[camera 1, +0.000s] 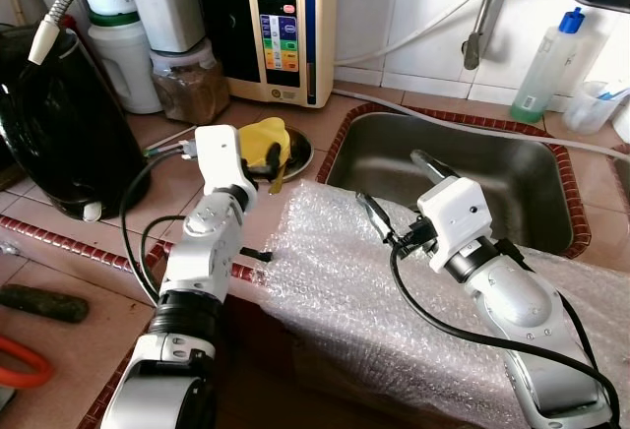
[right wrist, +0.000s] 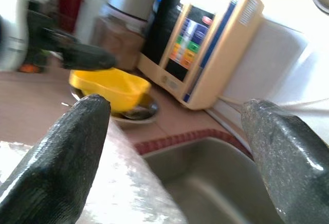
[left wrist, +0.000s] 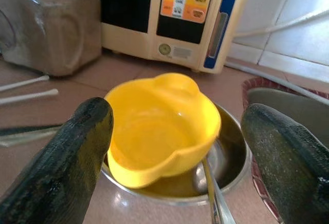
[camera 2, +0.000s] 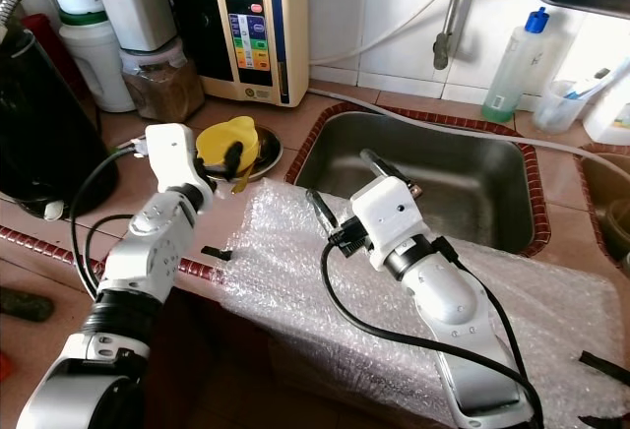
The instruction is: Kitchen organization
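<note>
A yellow bowl (left wrist: 159,126) sits inside a shallow steel dish (left wrist: 234,170) on the counter, left of the sink (camera 1: 472,168). A spoon (left wrist: 212,193) lies in the dish beside it. My left gripper (left wrist: 177,116) is open right in front of the bowl, one finger to each side, holding nothing. My right gripper (camera 1: 399,191) is open too, hovering over the bubble wrap (camera 1: 345,281) at the sink's near left corner. Its view faces the yellow bowl (right wrist: 110,90) and the left gripper's finger.
A beige water ioniser (camera 1: 281,26) stands against the tiled wall, with a jar of brown contents (camera 1: 192,85) and white containers to its left. A black kettle (camera 1: 59,124) is at far left. A green soap bottle (camera 1: 551,65) stands behind the sink.
</note>
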You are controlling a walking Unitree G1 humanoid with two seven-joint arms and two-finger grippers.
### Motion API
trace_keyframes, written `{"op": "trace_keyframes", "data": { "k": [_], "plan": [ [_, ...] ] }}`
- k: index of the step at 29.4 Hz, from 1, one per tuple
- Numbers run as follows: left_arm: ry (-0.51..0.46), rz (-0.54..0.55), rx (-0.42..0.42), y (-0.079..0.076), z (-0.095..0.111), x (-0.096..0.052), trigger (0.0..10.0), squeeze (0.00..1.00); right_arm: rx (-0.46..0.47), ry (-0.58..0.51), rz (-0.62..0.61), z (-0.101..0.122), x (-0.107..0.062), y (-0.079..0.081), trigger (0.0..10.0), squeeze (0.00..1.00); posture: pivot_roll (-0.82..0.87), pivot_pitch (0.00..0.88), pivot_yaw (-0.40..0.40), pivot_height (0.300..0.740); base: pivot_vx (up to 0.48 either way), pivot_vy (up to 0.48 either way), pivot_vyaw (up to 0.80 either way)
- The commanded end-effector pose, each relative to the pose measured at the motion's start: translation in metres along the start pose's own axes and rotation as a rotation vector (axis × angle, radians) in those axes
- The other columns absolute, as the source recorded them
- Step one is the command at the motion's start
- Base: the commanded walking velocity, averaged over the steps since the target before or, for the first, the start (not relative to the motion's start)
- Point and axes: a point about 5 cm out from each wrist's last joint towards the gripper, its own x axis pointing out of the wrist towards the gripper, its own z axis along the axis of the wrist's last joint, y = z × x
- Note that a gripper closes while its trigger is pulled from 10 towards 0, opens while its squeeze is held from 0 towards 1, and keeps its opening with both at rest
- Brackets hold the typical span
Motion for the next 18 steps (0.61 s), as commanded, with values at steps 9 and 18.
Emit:
{"op": "trace_keyframes", "data": {
  "k": [9,18],
  "plan": [
    [0.034,0.118,-0.057,0.012,0.008,0.013,10.0,0.0,0.087,0.03,0.195,0.009,-0.007,0.031,10.0,0.0,-0.07,0.0,0.077,0.74,0.0,0.0,0.0],
    [0.105,0.144,-0.15,0.011,0.002,0.019,10.0,0.0,0.082,0.056,0.236,0.009,-0.011,0.036,10.0,0.0,-0.08,0.0,0.078,0.74,0.0,0.0,0.0]
  ]
}}
